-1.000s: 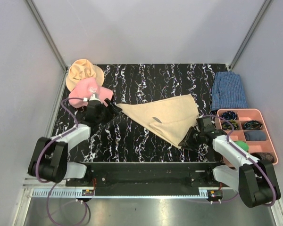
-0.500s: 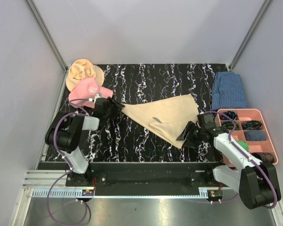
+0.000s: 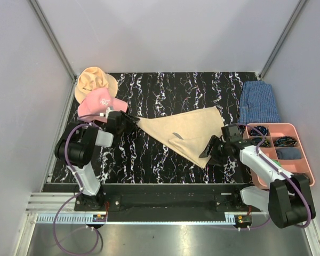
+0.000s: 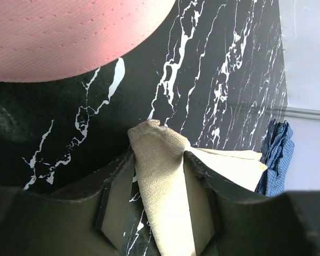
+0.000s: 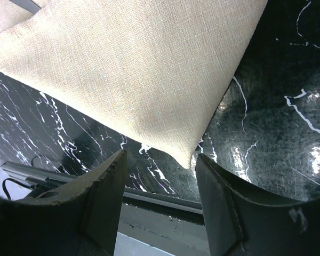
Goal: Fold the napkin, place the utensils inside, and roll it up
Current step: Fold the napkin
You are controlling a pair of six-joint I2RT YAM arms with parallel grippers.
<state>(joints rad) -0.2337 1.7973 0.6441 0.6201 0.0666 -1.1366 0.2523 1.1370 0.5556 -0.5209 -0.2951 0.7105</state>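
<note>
The napkin (image 3: 186,133) is a beige cloth folded into a triangle, lying flat on the black marbled table (image 3: 149,154). My left gripper (image 3: 129,120) sits at its left tip. In the left wrist view the cloth's corner (image 4: 165,176) runs between the jaws of that gripper (image 4: 159,156); it touches the right finger, and a strip of table shows beside the left one. My right gripper (image 3: 208,151) is open just off the napkin's near corner (image 5: 192,154), which lies ahead of its fingertips (image 5: 160,158), untouched. A small dark mark (image 3: 176,134) shows on the cloth. I cannot make out the utensils.
A pink cap (image 3: 98,102) and a tan hat (image 3: 93,80) lie just behind the left gripper. A blue checked cloth (image 3: 259,102) sits at the far right. A pink compartment tray (image 3: 272,126) stands beside the right arm. The table's front edge is close to the right gripper.
The left arm's elbow has pulled back and its jaws have narrowed around the napkin's left corner. The right gripper has opened and drawn slightly off the near corner. The napkin has not moved.
</note>
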